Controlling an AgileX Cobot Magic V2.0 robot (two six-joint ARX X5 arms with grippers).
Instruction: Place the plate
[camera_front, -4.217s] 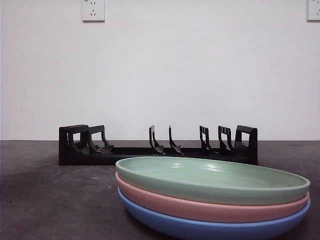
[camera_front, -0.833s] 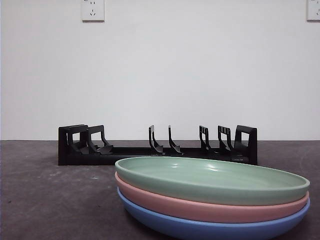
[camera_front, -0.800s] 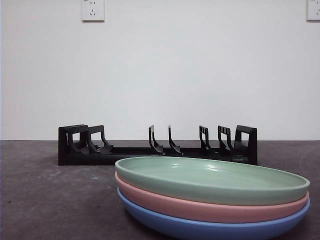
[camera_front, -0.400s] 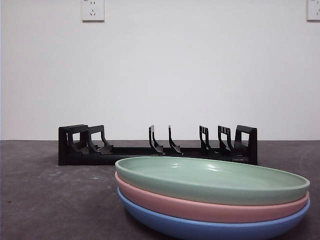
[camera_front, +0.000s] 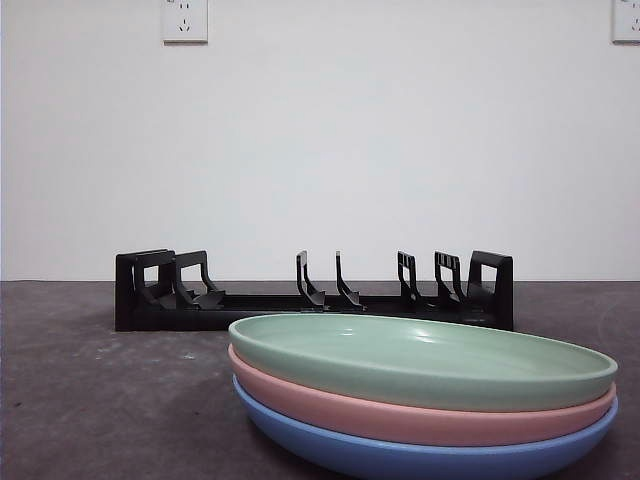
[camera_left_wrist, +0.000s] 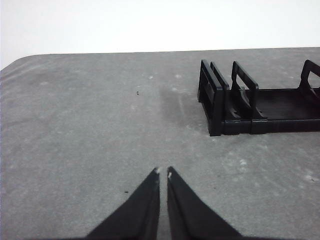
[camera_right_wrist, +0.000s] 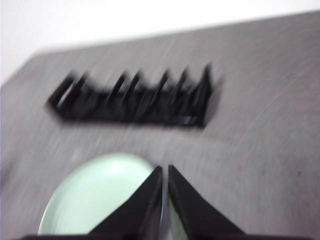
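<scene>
Table's looking unchanged; my right pincer (camera_right_wrist: 164, 172), closed and empty, is swinging in over the green plate (camera_front: 420, 358), lower centre of frame.

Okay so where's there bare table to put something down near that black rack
Bare grey tabletop lies beside the black slotted plate rack at its end nearest the left gripper. A narrow strip runs between rack and plates. It is crowded where the green plate tops the pink plate and blue plate.
</scene>
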